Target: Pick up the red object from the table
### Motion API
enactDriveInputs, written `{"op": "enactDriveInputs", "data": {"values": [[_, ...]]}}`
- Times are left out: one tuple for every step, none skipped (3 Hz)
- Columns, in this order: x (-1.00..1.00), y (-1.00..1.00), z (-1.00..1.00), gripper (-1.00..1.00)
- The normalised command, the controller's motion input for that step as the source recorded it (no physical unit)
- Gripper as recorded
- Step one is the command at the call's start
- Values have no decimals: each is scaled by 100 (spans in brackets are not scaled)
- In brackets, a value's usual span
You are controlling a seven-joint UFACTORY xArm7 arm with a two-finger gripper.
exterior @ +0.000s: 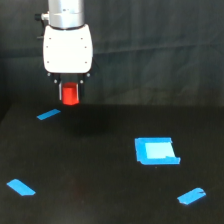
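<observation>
1 gripper (70, 94) clamped on 1 red object (70, 94), above table (100, 170); 3 blue strips, 1 blue square (156, 151)

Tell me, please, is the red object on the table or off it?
Off it: the red object hangs between the gripper fingers, above the table.
</observation>
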Motion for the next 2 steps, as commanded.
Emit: {"op": "enactDriveInputs", "data": {"values": [[10,-12,-5,-89],[-1,-5,-8,-100]]}}
